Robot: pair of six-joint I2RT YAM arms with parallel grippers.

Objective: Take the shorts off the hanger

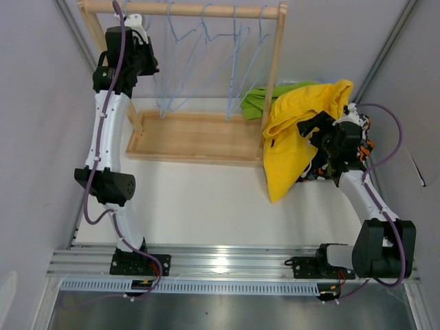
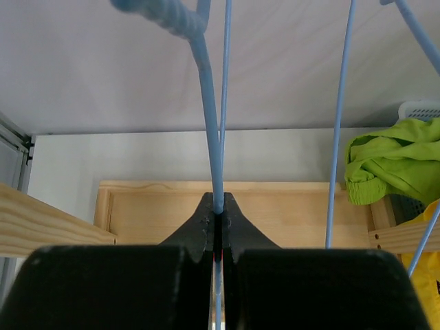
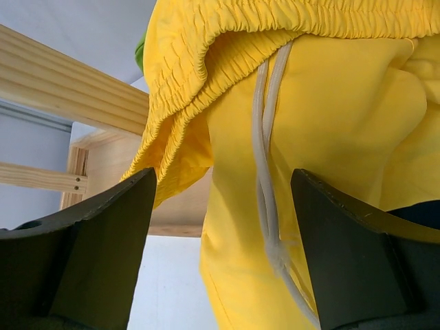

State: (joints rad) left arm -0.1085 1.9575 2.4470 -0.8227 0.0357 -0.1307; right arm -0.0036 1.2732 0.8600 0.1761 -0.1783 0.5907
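Yellow shorts (image 1: 289, 144) with a white drawstring (image 3: 265, 172) hang in a loose heap at the right, beside the wooden rack's right post (image 1: 273, 75). My right gripper (image 1: 313, 130) is in among them, open; the yellow fabric (image 3: 330, 137) hangs between its jaws, unpinched. Lime green shorts (image 1: 258, 102) lie bunched behind the post and also show in the left wrist view (image 2: 392, 168). A patterned pair (image 1: 316, 172) peeks out under the right arm. My left gripper (image 2: 218, 210) is up at the rack's left end (image 1: 146, 31), shut on the wire of a bare blue hanger (image 2: 210, 103).
Several empty blue hangers (image 1: 227, 48) dangle from the rack's top rod (image 1: 206, 10). The rack's wooden base tray (image 1: 192, 137) lies below them. A white basket (image 2: 421, 108) sits behind the green shorts. Grey walls close in on both sides.
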